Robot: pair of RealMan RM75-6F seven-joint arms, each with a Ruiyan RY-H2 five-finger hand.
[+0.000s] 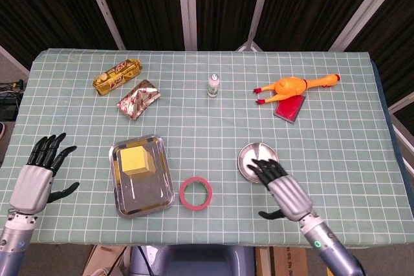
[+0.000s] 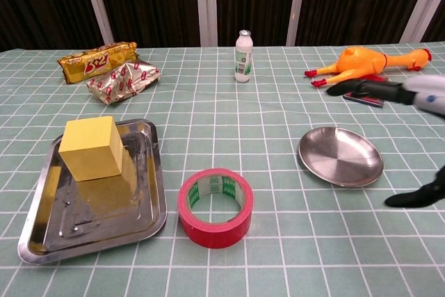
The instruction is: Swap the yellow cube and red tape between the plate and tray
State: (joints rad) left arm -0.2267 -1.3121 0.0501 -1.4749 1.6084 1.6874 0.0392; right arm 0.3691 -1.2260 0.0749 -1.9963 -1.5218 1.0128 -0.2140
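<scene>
The yellow cube [image 1: 136, 158] [image 2: 91, 148] stands in the far end of the steel tray [image 1: 147, 193] [image 2: 83, 224]. A roll of red tape [image 1: 196, 193] [image 2: 215, 207] lies flat on the cloth between the tray and the round steel plate [image 1: 253, 154] [image 2: 340, 155], which holds nothing. My left hand [image 1: 40, 176] is open, off to the left of the tray near the table's edge. My right hand [image 1: 282, 189] [image 2: 417, 95] is open with fingers spread, hovering over the plate's near right side.
At the back lie a gold snack bar [image 1: 117, 75], a silver foil packet [image 1: 138, 99], a small white bottle [image 1: 213, 84] [image 2: 243, 47], and a rubber chicken [image 1: 296, 86] [image 2: 365, 61] over a red card [image 1: 289, 107].
</scene>
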